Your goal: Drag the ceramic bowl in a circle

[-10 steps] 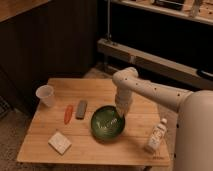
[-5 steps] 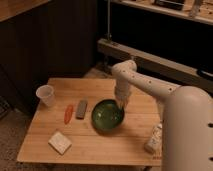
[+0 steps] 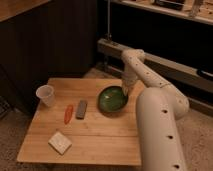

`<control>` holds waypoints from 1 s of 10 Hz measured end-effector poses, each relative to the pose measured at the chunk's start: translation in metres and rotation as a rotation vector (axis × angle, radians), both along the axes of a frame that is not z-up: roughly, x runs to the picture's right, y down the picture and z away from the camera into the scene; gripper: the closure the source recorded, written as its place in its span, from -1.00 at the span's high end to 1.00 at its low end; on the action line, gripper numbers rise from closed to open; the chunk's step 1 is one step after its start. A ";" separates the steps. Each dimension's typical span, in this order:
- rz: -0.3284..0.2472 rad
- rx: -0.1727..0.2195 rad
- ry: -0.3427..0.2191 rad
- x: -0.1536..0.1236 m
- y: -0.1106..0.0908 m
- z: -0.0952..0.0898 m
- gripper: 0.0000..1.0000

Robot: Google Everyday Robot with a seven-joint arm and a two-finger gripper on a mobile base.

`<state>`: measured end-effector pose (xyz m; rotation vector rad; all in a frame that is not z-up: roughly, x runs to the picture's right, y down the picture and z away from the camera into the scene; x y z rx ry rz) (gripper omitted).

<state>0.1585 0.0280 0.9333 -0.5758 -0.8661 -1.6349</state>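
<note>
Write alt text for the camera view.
A white robot arm's claw sits at the right rim of a round, glossy dark-green ceramic bowl on a wooden table, with a small white cup near the table's left edge.

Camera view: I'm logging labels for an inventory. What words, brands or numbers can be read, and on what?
None can be read: no text shows on the ceramic bowl, the white cup, the flat white square or the wooden table.
The gripper, at the bowl's right rim, bears no visible marking.

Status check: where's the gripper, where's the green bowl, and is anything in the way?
Gripper down at right rim of ceramic bowl. Bowl upright on wooden table. Grey block nearest, camera-left of it, apart.
</note>
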 end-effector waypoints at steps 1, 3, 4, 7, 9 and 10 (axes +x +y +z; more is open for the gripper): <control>0.015 -0.004 0.014 0.014 -0.001 0.003 -0.99; 0.046 -0.018 0.033 0.036 0.004 0.003 -0.99; 0.059 -0.020 0.050 0.047 0.010 -0.002 -0.99; 0.091 -0.034 0.072 0.067 0.031 -0.015 -0.99; 0.121 -0.045 0.082 0.083 0.049 -0.026 -0.99; 0.132 -0.050 0.081 0.086 0.057 -0.032 -0.99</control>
